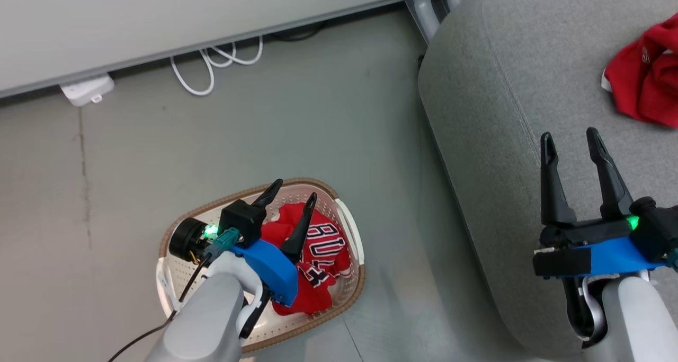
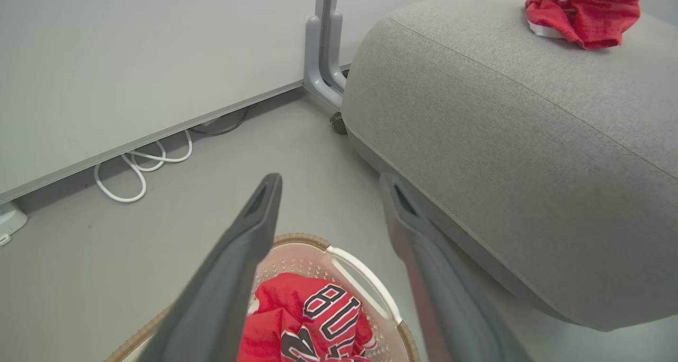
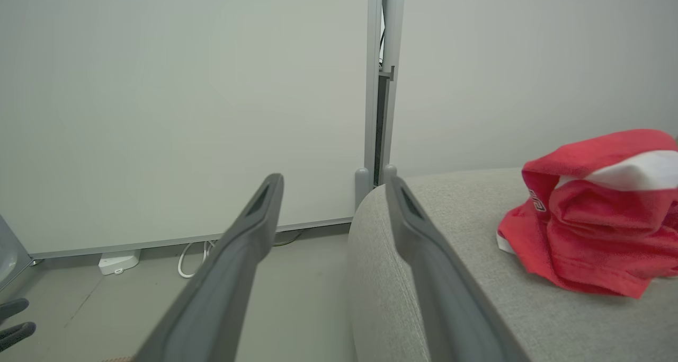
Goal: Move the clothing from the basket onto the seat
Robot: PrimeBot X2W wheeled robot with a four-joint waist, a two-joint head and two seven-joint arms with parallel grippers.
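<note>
A red jersey [image 1: 318, 256] with black-and-white letters lies crumpled in the cream basket [image 1: 352, 232] on the floor; the left wrist view shows the jersey [image 2: 307, 314] and the basket [image 2: 365, 280] low down. My left gripper [image 1: 294, 190] hovers over the basket, open and empty, its fingers spread above the jersey. A second red garment [image 1: 643, 81] with white trim rests on the grey seat [image 1: 503, 113], also seen as the garment [image 3: 593, 235] on the seat [image 3: 476, 277]. My right gripper [image 1: 569, 139] stands open over the seat's near part, short of that garment.
A white cable [image 1: 212, 68] loops along the wall base beside a white power box [image 1: 87, 89]. A grey partition post [image 2: 323, 49] stands at the seat's far corner. Bare grey floor [image 1: 265, 129] separates basket, wall and seat.
</note>
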